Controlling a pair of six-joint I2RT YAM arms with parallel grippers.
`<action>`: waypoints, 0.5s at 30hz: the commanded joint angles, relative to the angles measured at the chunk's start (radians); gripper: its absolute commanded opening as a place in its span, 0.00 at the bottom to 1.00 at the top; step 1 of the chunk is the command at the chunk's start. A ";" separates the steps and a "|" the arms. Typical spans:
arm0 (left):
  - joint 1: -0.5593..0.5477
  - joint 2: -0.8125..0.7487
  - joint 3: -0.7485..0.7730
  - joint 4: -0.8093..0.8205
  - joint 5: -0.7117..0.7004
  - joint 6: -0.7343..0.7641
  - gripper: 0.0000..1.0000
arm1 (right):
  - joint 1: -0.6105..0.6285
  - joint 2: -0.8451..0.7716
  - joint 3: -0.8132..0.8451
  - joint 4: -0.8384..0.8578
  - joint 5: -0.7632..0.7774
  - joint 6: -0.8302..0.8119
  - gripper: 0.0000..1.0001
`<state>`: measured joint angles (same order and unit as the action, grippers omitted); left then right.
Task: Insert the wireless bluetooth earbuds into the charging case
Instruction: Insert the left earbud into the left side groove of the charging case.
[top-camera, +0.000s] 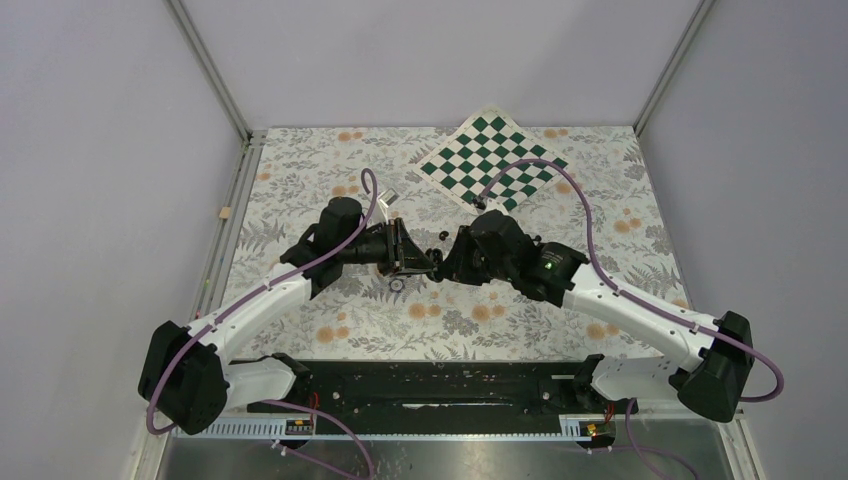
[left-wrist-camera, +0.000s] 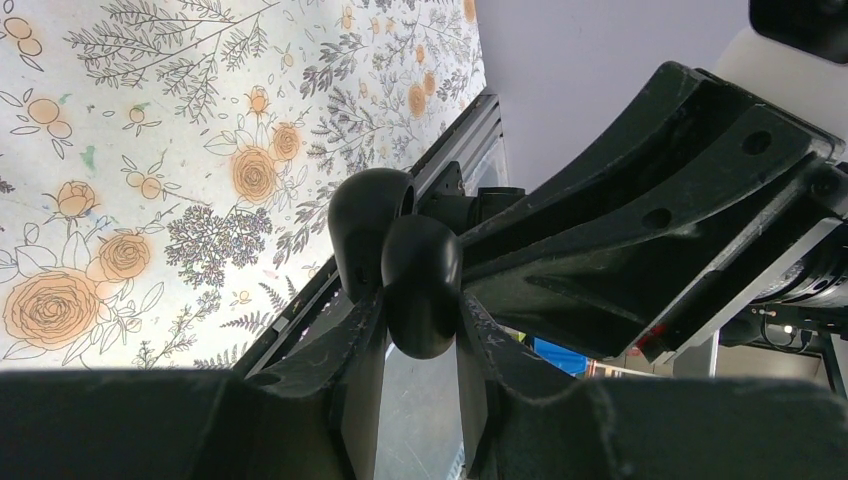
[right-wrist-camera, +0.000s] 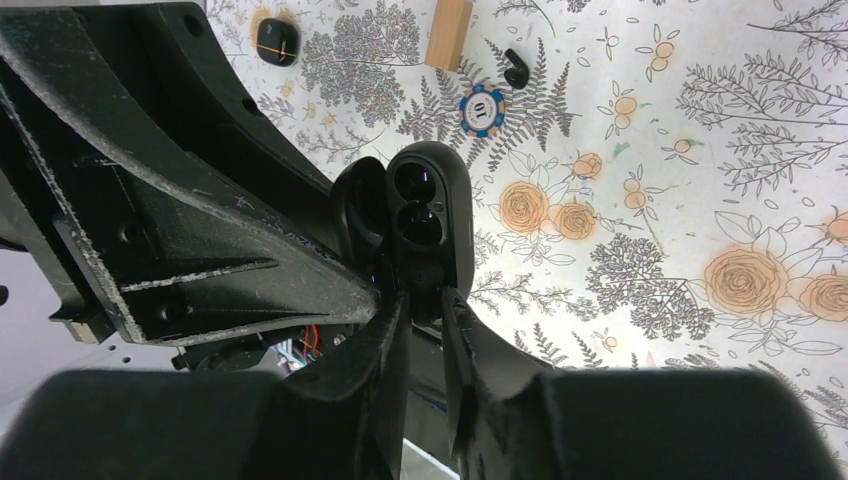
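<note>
The charging case (right-wrist-camera: 427, 215), a small black oval, hangs above the table with its lid (right-wrist-camera: 358, 200) swung open and two dark wells facing the right wrist camera. My left gripper (left-wrist-camera: 420, 320) is shut on the case (left-wrist-camera: 421, 285) from the sides. My right gripper (right-wrist-camera: 425, 300) meets it tip to tip, with its fingers a narrow gap apart at the case's lower end. I cannot tell what sits between the tips. One black earbud (right-wrist-camera: 514, 68) lies on the floral cloth beyond. In the top view both grippers (top-camera: 425, 262) (top-camera: 447, 262) meet at mid-table.
A blue poker chip (right-wrist-camera: 481, 108) lies under the case, with a tan wooden block (right-wrist-camera: 447, 35) and a small black rounded thing (right-wrist-camera: 277, 40) farther off. A green checkered mat (top-camera: 493, 162) lies at the back right. Metal rails (top-camera: 232, 200) edge the table.
</note>
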<state>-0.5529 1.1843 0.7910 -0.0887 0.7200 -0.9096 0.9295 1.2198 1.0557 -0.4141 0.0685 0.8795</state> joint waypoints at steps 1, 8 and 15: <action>-0.008 -0.027 0.001 0.067 0.019 -0.007 0.00 | 0.009 0.007 0.004 0.015 0.025 0.009 0.27; -0.008 -0.021 -0.002 0.066 0.020 -0.005 0.00 | 0.010 0.000 0.007 0.014 0.024 0.008 0.31; -0.007 -0.009 0.003 0.032 0.007 0.036 0.00 | 0.010 -0.037 0.005 -0.031 0.050 -0.017 0.31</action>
<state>-0.5556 1.1843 0.7910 -0.0875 0.7216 -0.9073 0.9295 1.2224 1.0557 -0.4149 0.0700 0.8818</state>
